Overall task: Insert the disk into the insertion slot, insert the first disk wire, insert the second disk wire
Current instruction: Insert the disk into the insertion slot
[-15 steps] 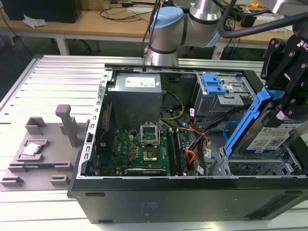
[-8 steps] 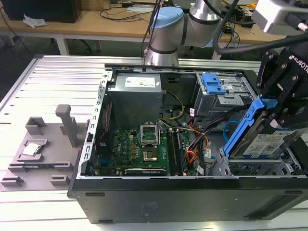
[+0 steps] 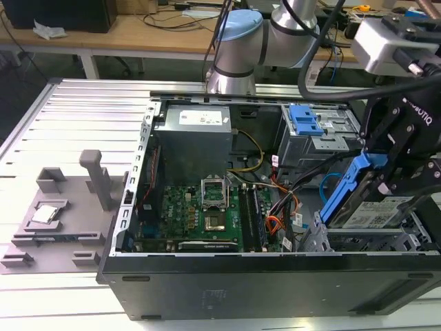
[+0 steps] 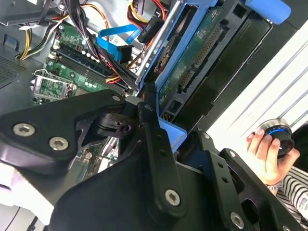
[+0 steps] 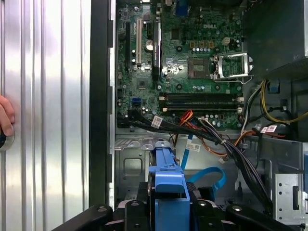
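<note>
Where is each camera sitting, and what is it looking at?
Exterior view: off the arm, looking down into the open computer case; the arm and its gripper show, holding the disk tilted.
First wrist view: on the wrist, looking past the fingers at the motherboard.
Second wrist view: on the wrist, close along the disk; gripper links show in front.
Shared: both wrist views show the disk, the second disk wire and a person's hand.
</note>
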